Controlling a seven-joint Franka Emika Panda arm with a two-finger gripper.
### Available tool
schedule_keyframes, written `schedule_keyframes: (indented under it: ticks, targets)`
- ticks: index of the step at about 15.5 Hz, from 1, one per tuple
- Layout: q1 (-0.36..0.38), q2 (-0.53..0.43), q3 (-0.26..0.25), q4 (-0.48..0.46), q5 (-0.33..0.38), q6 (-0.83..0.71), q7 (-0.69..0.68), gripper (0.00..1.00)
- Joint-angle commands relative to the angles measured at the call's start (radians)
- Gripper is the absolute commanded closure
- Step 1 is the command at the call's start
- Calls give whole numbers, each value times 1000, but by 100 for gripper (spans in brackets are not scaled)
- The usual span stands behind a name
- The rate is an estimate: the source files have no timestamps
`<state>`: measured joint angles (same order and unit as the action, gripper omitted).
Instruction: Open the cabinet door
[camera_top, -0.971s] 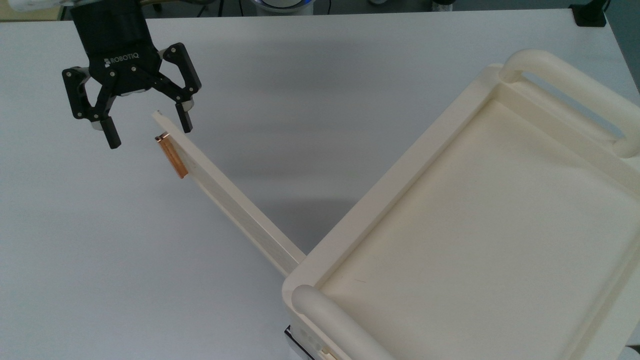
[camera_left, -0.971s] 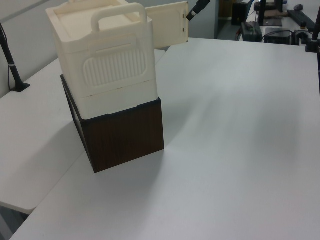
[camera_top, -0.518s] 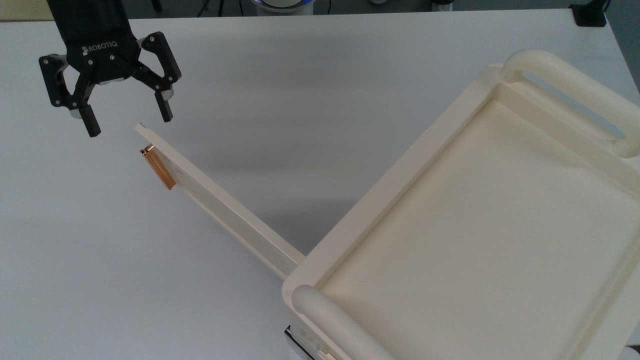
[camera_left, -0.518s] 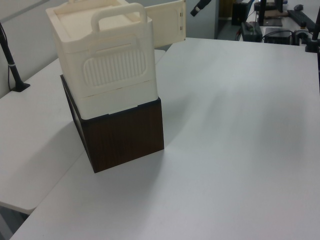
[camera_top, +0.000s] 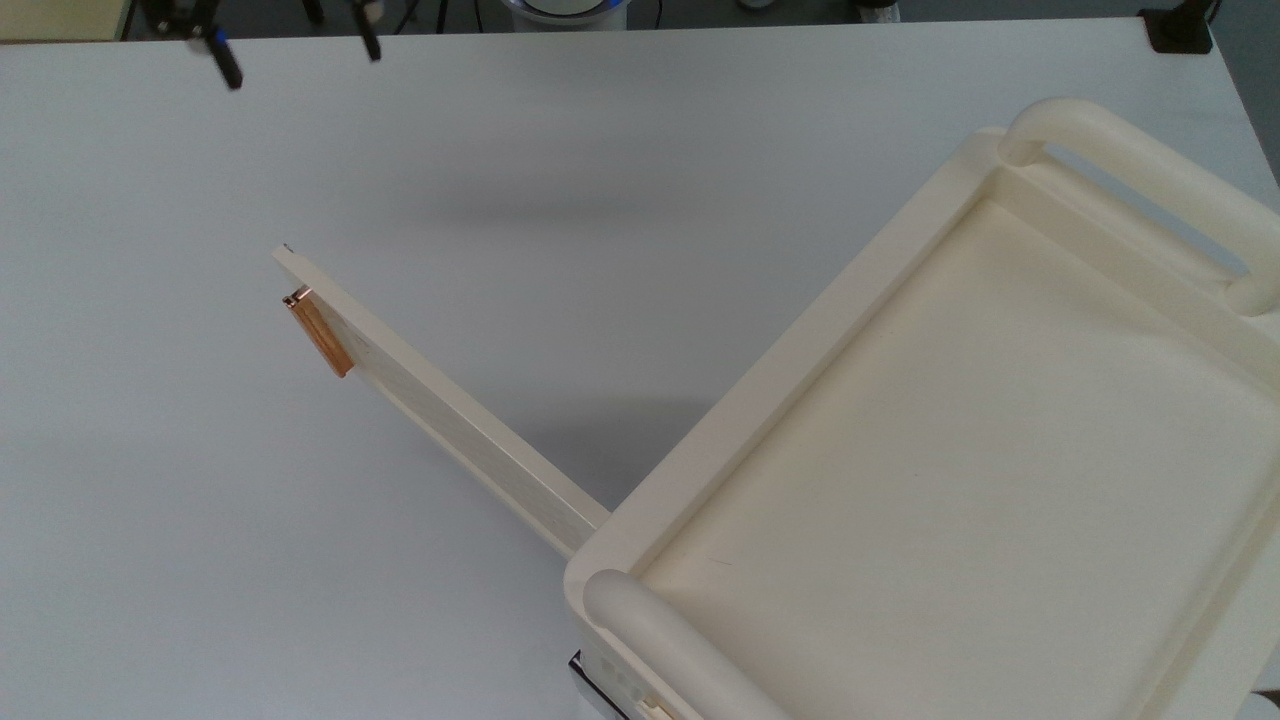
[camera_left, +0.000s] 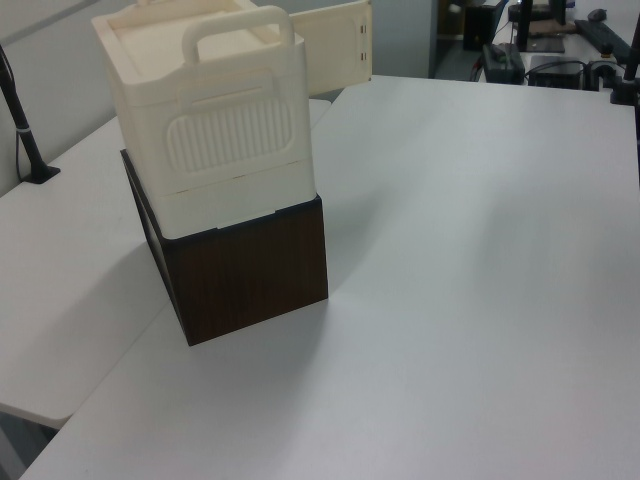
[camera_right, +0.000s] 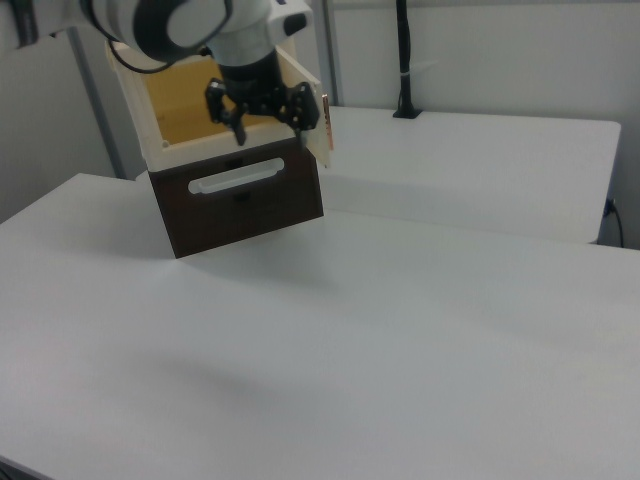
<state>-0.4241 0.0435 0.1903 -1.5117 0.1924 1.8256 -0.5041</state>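
Since the earlier frames the gripper (camera_top: 293, 45) has been drawn away from the door (camera_top: 440, 415) toward the top view's upper edge, where its two fingertips (camera_top: 229, 68) are seen; the door stands slightly wider open than it did half a second ago.

The door stands swung wide, reaching from its hinged corner at the cabinet (camera_top: 960, 440) toward the top view's upper left over the table (camera_top: 600, 200). The copper handle (camera_top: 318, 332) is fixed near its free edge, on the face turned to the top view's lower left. In the left view the door (camera_left: 335, 48) is seen projecting behind the cabinet (camera_left: 210, 130), which is set on a dark brown box (camera_left: 250, 270). In the right view the door (camera_right: 312, 105) juts to the right view's right of the open, yellow-lined interior (camera_right: 185, 105).

The jaws are spread wide and nothing is held; in the right view the gripper (camera_right: 265, 118) hangs in front of the opening, apart from the handle.
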Motion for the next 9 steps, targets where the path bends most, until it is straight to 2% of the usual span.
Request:
schedule_keyframes:
  ticks: [1, 3, 4, 6, 9]
  targets:
    - [117, -91, -125, -31, -47, -202, 18, 0]
    - [217, -123, -240, -30, -45, -296, -4, 0]
    - [260, -134, -273, -27, -44, -320, 4, 0]
    - [326, -143, -291, -27, -50, -360, 30, 0]
    - [398, -128, -290, -31, -85, -350, 191, 0]
